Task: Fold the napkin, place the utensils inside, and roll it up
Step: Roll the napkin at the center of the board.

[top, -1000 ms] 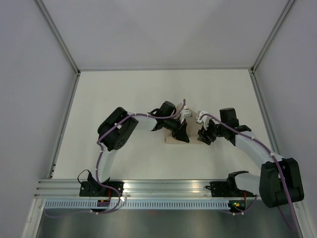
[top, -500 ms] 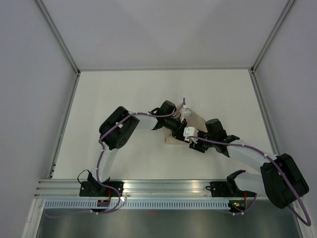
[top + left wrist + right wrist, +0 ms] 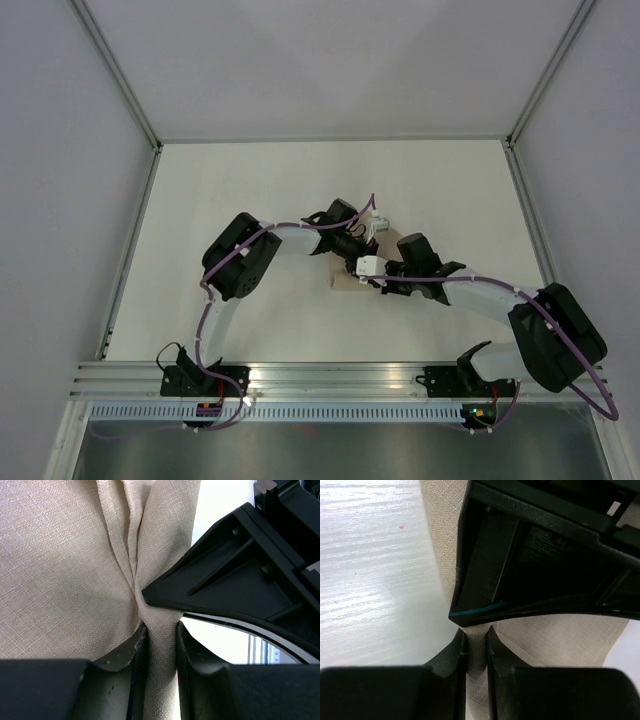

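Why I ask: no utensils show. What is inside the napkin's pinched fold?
Only tan cloth: the napkin, pinched by the left end effector and the right end effector. The fold's inside is covered; no utensil visible.

Flat white tabletop (image 3: 250, 190) with a faint wood-grain finish; one small red speck (image 3: 401, 527) on its surface. Pale grey wall panels (image 3: 60, 200) enclose three sides. Silver ribbed aluminium rail (image 3: 330, 375) spans the near edge, slotted white strip (image 3: 330, 410) directly alongside it.

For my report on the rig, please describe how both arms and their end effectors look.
The left arm and right arm have white links, bulky black joints and purple cables. The left end effector and right end effector each have two matte black fingers.
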Robot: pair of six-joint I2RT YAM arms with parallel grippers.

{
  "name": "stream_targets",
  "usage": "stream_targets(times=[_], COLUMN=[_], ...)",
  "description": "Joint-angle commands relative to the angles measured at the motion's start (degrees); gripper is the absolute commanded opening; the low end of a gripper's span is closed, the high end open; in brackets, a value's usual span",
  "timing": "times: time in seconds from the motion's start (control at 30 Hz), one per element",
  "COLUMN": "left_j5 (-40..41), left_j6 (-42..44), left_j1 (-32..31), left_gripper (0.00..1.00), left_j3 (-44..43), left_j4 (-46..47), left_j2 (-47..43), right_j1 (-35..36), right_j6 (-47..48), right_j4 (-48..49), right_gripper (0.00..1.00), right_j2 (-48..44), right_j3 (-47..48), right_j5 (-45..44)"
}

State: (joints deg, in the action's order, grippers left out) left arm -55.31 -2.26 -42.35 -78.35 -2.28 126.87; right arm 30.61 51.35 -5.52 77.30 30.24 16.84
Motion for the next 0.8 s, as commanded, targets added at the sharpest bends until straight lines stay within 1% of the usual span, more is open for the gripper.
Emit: stream_targets(times=[0.0, 0.03, 0.07, 0.13, 0.17, 0.2, 0.33, 0.37, 0.43, 0.57, 0.6, 0.63, 0.7, 0.77], left_j5=[6.6, 7.7, 8.4, 9.2, 11.1, 11.9, 18.2, 19.5, 20.5, 24.4, 26.5, 27.4, 28.7, 30.5], left_j6=[3.0, 2.9, 2.9, 1.2, 0.0, -0.5, -2.0, -4.7, -5.8, -8.7, -9.6, -11.4, -12.8, -12.9], left_j1=[-1.1, -1.1, -1.1, -1.0, -1.0, -1.0, -0.7, 0.1, 0.5, 2.2, 2.6, 3.8, 4.9, 5.9], left_gripper=[0.20, 0.25, 0.34, 0.39, 0.43, 0.45, 0.47, 0.47, 0.48, 0.49, 0.49, 0.50, 0.50, 0.50], left_j3=[1.6, 1.7, 1.9, 3.5, 4.1, 4.8, 5.0, 6.1, 6.5, 8.3, 8.8, 10.2, 11.8, 14.8], left_j4=[-9.1, -9.0, -8.2, -5.7, -4.6, -3.1, -0.8, 3.5, 4.2, 8.4, 9.2, 11.5, 13.5, 16.6], left_j2=[3.5, 2.6, 1.9, -1.0, -1.9, -2.7, -6.4, -9.3, -10.7, -14.0, -14.7, -15.4, -17.8, -20.0], right_j1=[0.5, 0.3, 0.4, 0.4, 0.2, 0.2, 0.0, -1.6, -2.2, -6.8, -7.6, -8.5, -11.0, -12.8], right_j6=[-0.9, -1.0, -1.0, -1.0, -0.7, -0.6, -0.6, -0.6, -0.5, 1.7, 2.3, 2.7, 4.5, 5.7], right_j4=[-5.4, -6.5, -8.6, -10.7, -12.4, -13.0, -15.3, -16.7, -18.3, -22.8, -23.7, -25.7, -28.0, -31.4], right_gripper=[0.03, 0.01, 0.01, 0.00, 0.00, 0.01, 0.00, 0.00, 0.01, 0.00, 0.01, 0.00, 0.00, 0.00], right_j2=[3.9, 5.0, 5.6, 7.0, 7.3, 7.7, 9.3, 9.9, 10.8, 14.0, 15.6, 16.6, 19.5, 21.4], right_j3=[1.6, 2.6, 3.2, 4.5, 4.8, 5.1, 6.7, 7.8, 8.3, 11.5, 13.0, 13.8, 16.5, 19.1], right_j5=[1.2, 1.9, 2.7, 5.0, 5.7, 6.2, 8.4, 10.8, 12.6, 17.6, 18.6, 20.7, 22.2, 24.4])
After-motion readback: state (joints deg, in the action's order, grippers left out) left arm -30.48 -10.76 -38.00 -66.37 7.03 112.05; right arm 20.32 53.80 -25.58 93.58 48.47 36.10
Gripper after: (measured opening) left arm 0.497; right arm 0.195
